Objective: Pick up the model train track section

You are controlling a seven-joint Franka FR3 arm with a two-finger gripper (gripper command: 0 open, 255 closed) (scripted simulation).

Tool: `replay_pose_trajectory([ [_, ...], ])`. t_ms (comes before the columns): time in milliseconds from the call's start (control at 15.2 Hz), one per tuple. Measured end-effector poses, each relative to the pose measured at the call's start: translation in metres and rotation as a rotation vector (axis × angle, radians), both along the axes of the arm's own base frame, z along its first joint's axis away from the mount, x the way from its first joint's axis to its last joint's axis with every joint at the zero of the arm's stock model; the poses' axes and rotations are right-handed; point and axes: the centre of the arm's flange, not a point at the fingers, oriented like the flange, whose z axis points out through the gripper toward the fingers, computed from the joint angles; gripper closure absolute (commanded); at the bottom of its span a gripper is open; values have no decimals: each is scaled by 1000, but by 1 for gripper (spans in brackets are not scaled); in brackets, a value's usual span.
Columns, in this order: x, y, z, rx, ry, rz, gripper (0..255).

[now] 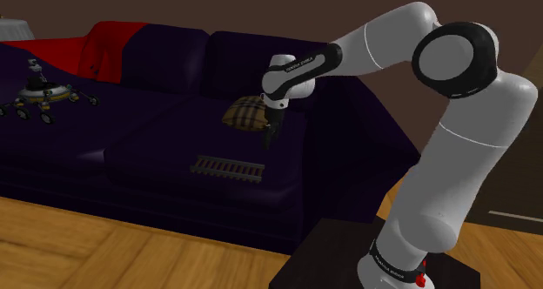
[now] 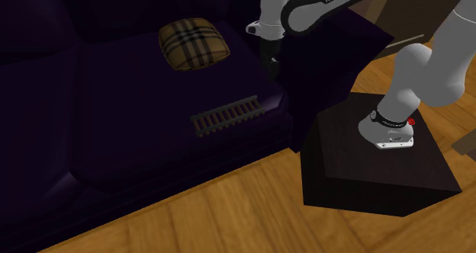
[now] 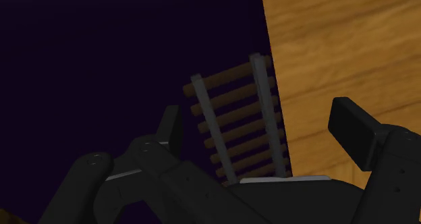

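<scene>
I see grey rails over brown ties on the track section (image 3: 214, 131), a tan plaid cushion (image 2: 194, 43) striped dark and pale, a deep purple sofa (image 1: 157, 148), a red throw (image 1: 96, 43), a honey wood-grain floor (image 2: 229, 206) and a black gripper (image 3: 262, 121).

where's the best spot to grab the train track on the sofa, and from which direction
Take the train track at mid-length, closing across its narrow width, coming from straight above. It lies flat on the sofa seat, long and thin, so its two long sides probably offer the only grip. The open gripper looks wide enough.
</scene>
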Motion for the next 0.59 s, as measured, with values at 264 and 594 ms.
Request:
replay_pose_trajectory([
  [264,44,2,-31,22,2,81,0],
  [594,96,8,-73,50,4,180,0],
])
